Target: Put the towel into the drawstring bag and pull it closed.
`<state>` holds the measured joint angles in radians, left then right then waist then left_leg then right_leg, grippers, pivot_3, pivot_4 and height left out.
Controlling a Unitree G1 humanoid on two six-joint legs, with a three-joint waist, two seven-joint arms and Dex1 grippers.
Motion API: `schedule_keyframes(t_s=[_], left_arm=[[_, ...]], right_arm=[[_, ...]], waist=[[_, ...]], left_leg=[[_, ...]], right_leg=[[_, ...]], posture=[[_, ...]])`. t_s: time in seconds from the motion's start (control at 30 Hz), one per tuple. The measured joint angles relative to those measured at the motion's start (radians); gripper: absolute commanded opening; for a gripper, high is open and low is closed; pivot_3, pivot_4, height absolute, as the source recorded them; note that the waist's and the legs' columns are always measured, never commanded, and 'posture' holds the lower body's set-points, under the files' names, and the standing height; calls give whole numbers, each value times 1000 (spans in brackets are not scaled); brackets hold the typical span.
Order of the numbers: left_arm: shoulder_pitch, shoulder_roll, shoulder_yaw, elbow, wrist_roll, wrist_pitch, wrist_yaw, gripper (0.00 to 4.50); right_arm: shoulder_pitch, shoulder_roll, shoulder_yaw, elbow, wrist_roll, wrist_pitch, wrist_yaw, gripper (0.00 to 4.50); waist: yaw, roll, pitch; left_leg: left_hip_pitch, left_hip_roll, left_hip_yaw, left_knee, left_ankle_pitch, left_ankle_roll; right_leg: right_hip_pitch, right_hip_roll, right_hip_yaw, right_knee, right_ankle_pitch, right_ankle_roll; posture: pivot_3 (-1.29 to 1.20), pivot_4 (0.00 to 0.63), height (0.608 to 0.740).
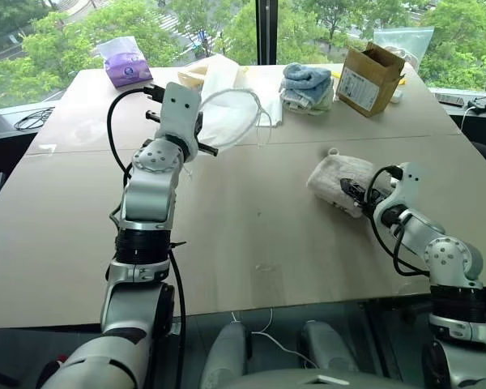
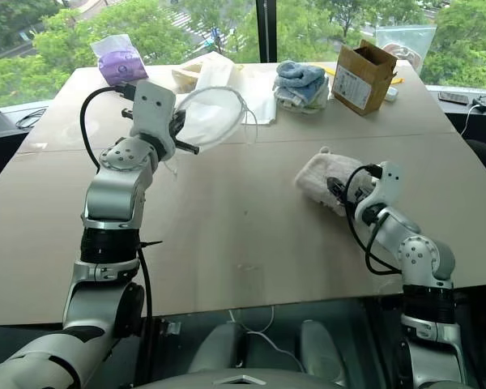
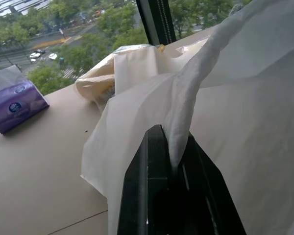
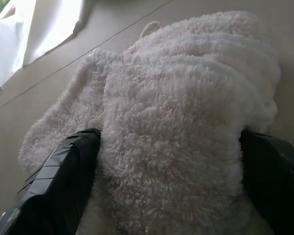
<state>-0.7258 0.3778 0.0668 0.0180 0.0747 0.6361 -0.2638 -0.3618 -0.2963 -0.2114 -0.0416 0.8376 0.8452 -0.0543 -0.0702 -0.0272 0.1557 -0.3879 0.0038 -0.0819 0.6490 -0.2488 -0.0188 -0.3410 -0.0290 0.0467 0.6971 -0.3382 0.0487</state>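
I see a tan table (image 1: pixel 251 243) against windows (image 1: pixel 227 24) onto green trees. My left gripper (image 3: pixel 174 161) pinches the bag (image 1: pixel 231 113) aloft; my right gripper (image 4: pixel 166 161), spread wide, straddles the towel (image 1: pixel 336 180) lying on the table.

Towel (image 1: pixel 334 180) right of drawstring bag (image 1: pixel 231 113)

No lettering can be read; the cardboard box's (image 1: pixel 368 79) label is illegible.

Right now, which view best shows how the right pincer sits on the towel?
The right wrist view: its open fingers straddle the towel, one on each side. The head views show the right pincer over the towel, contact hidden.
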Motion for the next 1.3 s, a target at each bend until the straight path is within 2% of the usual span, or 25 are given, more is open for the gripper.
schedule_keyframes(t_s=[0.07, 0.13, 0.2, 0.33, 0.37, 0.43, 0.47, 0.6, 0.73, 0.8, 0.93, 1.13, 1.23, 1.3], left_arm=[[2, 3, -3, 0, 0, -5, 0, 88], [2, 7, -5, 1, 0, -7, 0, 0], [2, 7, -15, 4, 0, -7, 0, 0], [3, 7, -20, 5, -2, -15, 0, 0], [3, 7, -20, 9, -2, -20, 0, 0], [3, 7, -21, 17, -2, -26, 0, 0], [3, 7, -24, 22, -2, -30, 0, 0], [3, 7, -28, 33, -12, -32, -3, 0], [2, -12, -28, 32, -42, -22, -19, 0], [-1, -37, -28, 32, -77, 8, -38, 0], [-5, -53, -28, 32, -136, 51, -87, 0], [-11, -82, -40, -22, -238, 123, -172, 0], [-13, -89, -37, -65, -287, 164, -200, 0], [-17, -108, -31, -85, -324, 198, -198, 0]], right_arm=[[-11, 10, 5, 2, -23, 18, -11, 4500], [-26, 22, 8, 2, -59, 44, -17, 4002], [-26, 26, 8, -1, -95, 49, -16, 3298], [-13, 26, 7, -16, -141, 51, -2, 1452], [-14, 27, 7, -18, -148, 57, 7, 810], [-15, 29, 7, -21, -153, 62, 18, 173], [-16, 29, 7, -23, -160, 66, 27, 26], [-16, 39, -9, -28, -164, 65, 56, 26], [9, 100, -49, -43, -69, 47, 179, 26], [19, 136, -58, -126, 81, 56, 289, 26], [-18, 140, -89, -225, 232, 44, 378, 26], [-127, 191, -122, -244, 443, 0, 372, 26], [-165, 215, -98, -214, 444, -31, 365, 26], [-189, 226, -61, -162, 387, -67, 358, 26]], waist=[[1, -2, -1], [0, -5, -3], [1, -5, -3], [0, -5, -3], [0, -5, -3], [0, -5, -3], [0, -5, -3], [0, -5, -3], [1, 3, 3], [5, 9, 6], [11, 10, 7], [16, 10, 7], [12, 10, 7], [12, 10, 7]], left_leg=[[3, 1, 1, 0, 0, 0], [4, 1, 3, -1, 0, 0], [4, 1, 3, -1, 0, 0], [3, 2, 3, -4, 0, 0], [3, 2, 4, -6, 0, 0], [4, 2, 4, -8, 0, 0], [3, 2, 4, -8, 0, 0], [2, 2, 6, -9, 0, 0], [-2, 2, 5, -9, 0, 0], [-19, 1, 4, -6, 0, 0], [-32, -1, 1, 0, 2, -4], [-32, -1, -1, -1, 2, -4], [-31, -1, 0, -1, 3, -4], [-31, -1, 0, 0, 3, -4]], right_leg=[[2, 0, 1, 0, 0, 0], [2, 0, 3, 0, 0, 0], [2, 0, 3, 0, 0, 0], [0, 0, 3, 0, 0, 0], [-1, 0, 4, 0, 0, 0], [-2, 0, 5, -1, 0, 0], [-2, 0, 4, -1, 0, 0], [-4, 0, 6, -2, 0, 0], [-7, -1, 5, -2, 0, 0], [-22, -1, 4, 1, 0, 0], [-31, -4, -1, 2, 0, 0], [-31, -4, -3, 1, 0, 0], [-31, -4, -2, 1, 0, 0], [-31, -4, -2, 2, 0, 0]], posture=[[0, 150, 740], [0, 150, 740], [0, 150, 740], [0, 150, 740], [0, 150, 740], [0, 150, 740], [0, 150, 740], [0, 150, 740], [0, 150, 740], [0, 150, 740], [0, 150, 740], [0, 150, 740], [0, 150, 740], [0, 150, 740]])
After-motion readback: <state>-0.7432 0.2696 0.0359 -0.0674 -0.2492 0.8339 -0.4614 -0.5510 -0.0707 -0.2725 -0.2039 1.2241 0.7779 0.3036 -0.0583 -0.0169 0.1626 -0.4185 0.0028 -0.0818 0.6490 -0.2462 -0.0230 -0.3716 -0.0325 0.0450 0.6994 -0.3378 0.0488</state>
